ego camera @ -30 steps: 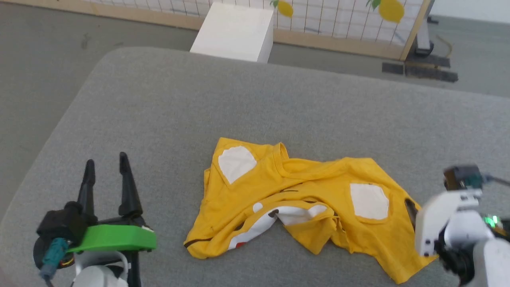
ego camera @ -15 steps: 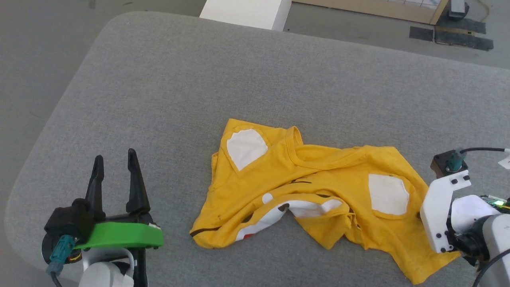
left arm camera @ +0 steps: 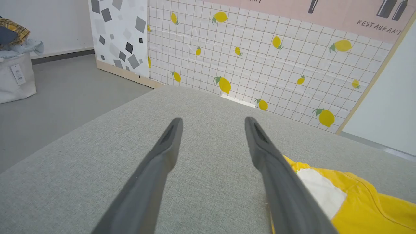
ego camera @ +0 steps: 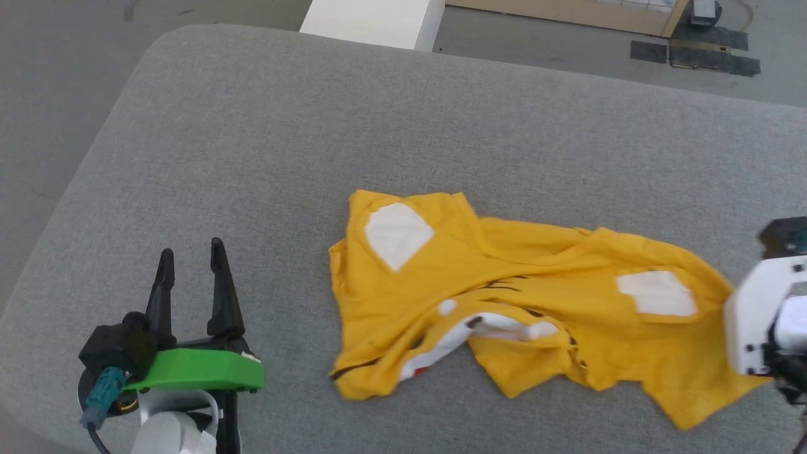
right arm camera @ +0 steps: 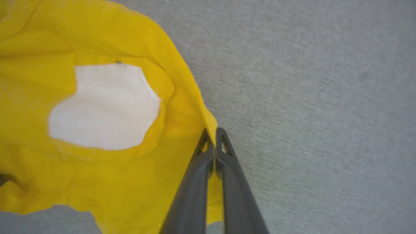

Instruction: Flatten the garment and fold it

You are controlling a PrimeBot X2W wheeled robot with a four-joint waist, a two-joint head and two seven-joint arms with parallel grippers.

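A grey fabric-covered bench [ego camera: 284,139], rounded at the corner, was noted. A white box [ego camera: 372,19] was seen on the grey floor [ego camera: 50,75] beyond its far edge, with dark strips [ego camera: 712,60] farther along. A lemon-print grid panel [left arm camera: 260,55], a grey-squares panel [left arm camera: 117,39] and a white bag [left arm camera: 16,81] of clothes were recorded.
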